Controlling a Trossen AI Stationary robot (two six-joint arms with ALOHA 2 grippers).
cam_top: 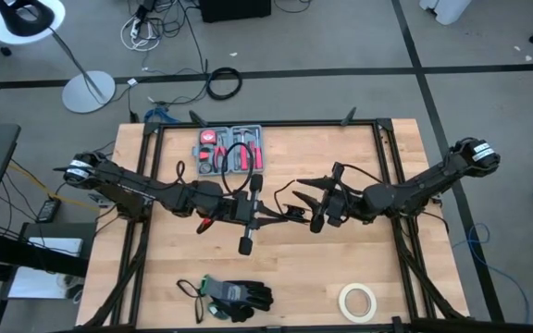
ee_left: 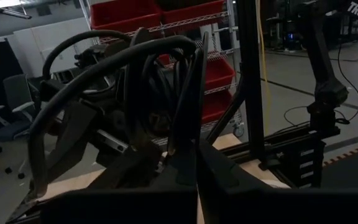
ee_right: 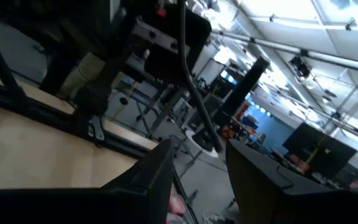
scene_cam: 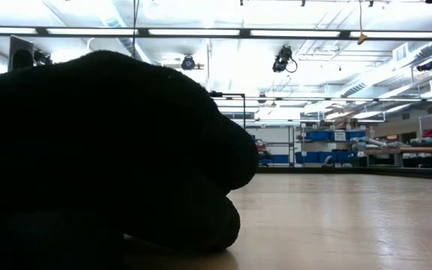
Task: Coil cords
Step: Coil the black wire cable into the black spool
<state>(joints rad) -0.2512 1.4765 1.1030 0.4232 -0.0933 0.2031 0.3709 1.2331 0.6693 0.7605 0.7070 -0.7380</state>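
The thin black cord [cam_top: 285, 190] hangs between my two grippers above the middle of the wooden table [cam_top: 155, 277]. In the left wrist view its loops [ee_left: 104, 68] arch up from my fingers. My left gripper [cam_top: 274, 215] is shut on the cord. My right gripper [cam_top: 305, 205] faces it from the table's right side and is open. In the right wrist view one strand of the cord [ee_right: 194, 93] runs down into the gap between its fingers [ee_right: 197, 171]. I cannot tell whether that strand touches them. My left gripper pinches several strands of the cord [ee_left: 188, 152] together between its two fingers, where the loops meet. The fingers come about level from the table's left side. The loops stand up and outward from the hold, clear of the table, and are slack.
A tool case [cam_top: 231, 153] with red-handled tools lies at the far middle. Black gloves [cam_top: 239, 296] lie near the front edge, and one glove [scene_cam: 88, 150] fills most of the low view. A roll of tape [cam_top: 357, 301] lies at the front right. A black frame [cam_top: 391, 185] borders the table.
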